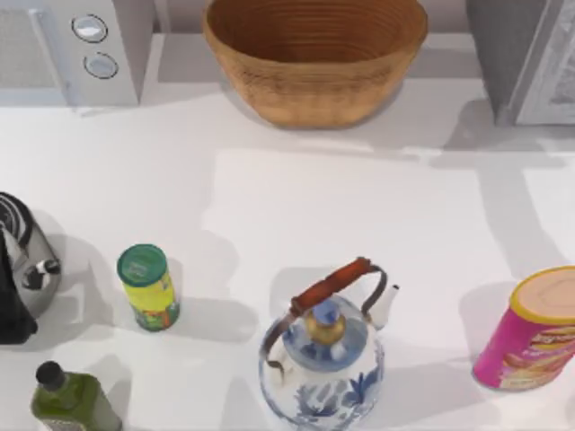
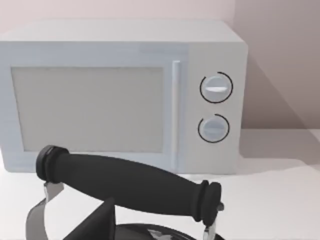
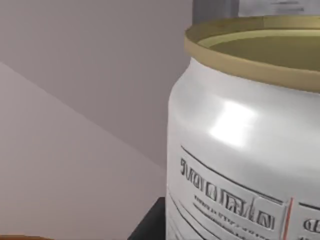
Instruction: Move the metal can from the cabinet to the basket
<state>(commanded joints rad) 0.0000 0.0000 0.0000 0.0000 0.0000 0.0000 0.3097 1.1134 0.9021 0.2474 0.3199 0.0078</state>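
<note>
The metal can (image 3: 240, 150) stands very close in the right wrist view, silver with a gold rim and a white label with a red stripe. A grey surface sits behind its top. A dark part of my right gripper lies against the can's lower edge. The basket (image 1: 314, 63), wide tan wicker, stands at the table's back middle. At the back right corner is the cabinet (image 1: 530, 58), grey with a paler framed door. My left arm hangs over the black kettle, facing the microwave.
A white microwave (image 1: 76, 45) with two knobs is at the back left. Along the front stand a black kettle (image 1: 22, 269), a green bottle (image 1: 72, 400), a yellow canister (image 1: 148, 287), a blue-and-white teapot (image 1: 323, 359) and a pink snack tube (image 1: 530, 332).
</note>
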